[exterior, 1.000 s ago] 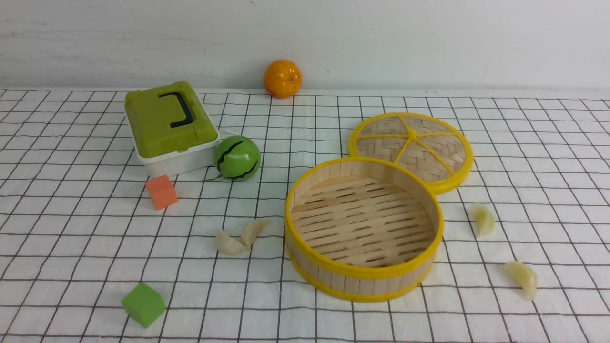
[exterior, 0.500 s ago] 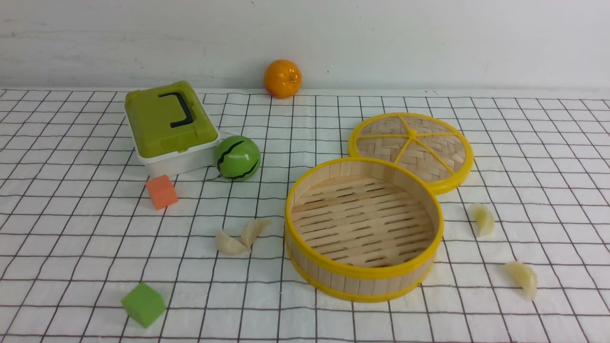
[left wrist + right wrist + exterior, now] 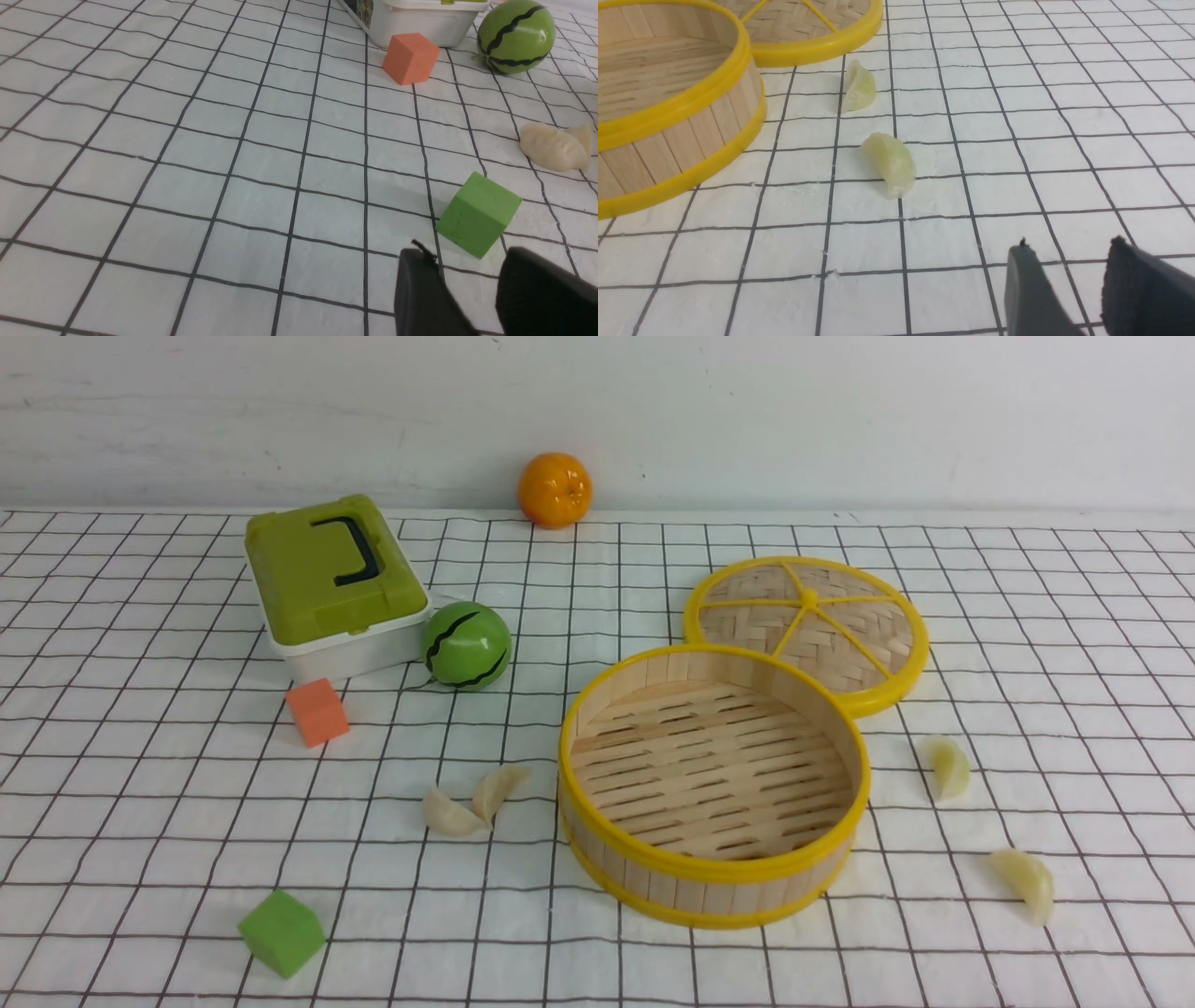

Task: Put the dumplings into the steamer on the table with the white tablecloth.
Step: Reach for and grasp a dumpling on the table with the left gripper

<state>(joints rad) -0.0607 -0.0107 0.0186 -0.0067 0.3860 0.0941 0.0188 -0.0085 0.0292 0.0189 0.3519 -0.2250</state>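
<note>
Black-fingered, the left gripper (image 3: 467, 266) hangs low over the white tablecloth (image 3: 140, 803) that covers the table (image 3: 1074, 616). It is angled forward, its jaws partly apart with nothing between them, just short of a green cube (image 3: 477, 213). The right gripper (image 3: 1069, 254) is posed alike on its own side, jaws parted and empty. All four dumplings (image 3: 450, 813) lie on the cloth outside the steamer (image 3: 714, 887): two touching each other just left of its wall, two apart on its right, one of them ahead of the right gripper. A woven lid (image 3: 808, 621) lies flat just behind the steamer.
</note>
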